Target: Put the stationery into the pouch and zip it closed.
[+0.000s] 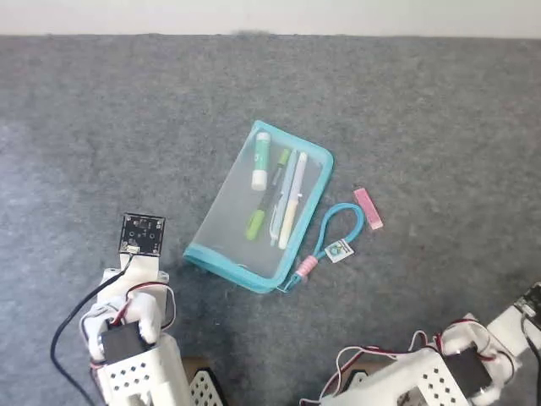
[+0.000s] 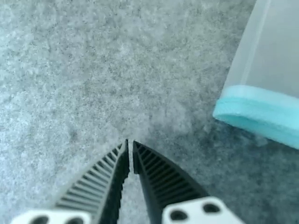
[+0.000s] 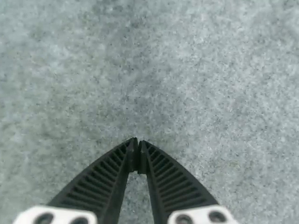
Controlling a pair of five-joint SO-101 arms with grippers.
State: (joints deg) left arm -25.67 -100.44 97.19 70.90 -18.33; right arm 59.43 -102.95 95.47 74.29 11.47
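My left tool (image 2: 130, 145), tips together, hangs over the grey desk (image 1: 84, 101) near a corner of the clear pouch (image 1: 224, 224). The pouch holds several pens (image 1: 292, 203). A pink eraser (image 1: 368, 208) lies outside it. Right tool (image 3: 138, 143): tips together.

A grey carpet (image 1: 439, 101) with a short, rough pile covers the table. It lies directly under the left gripper (image 2: 130, 145) and the right gripper (image 3: 138, 142) and stretches far ahead of them. Beyond its far edge, well apart from both grippers, runs a pale strip (image 1: 270, 15). The light is soft and even.
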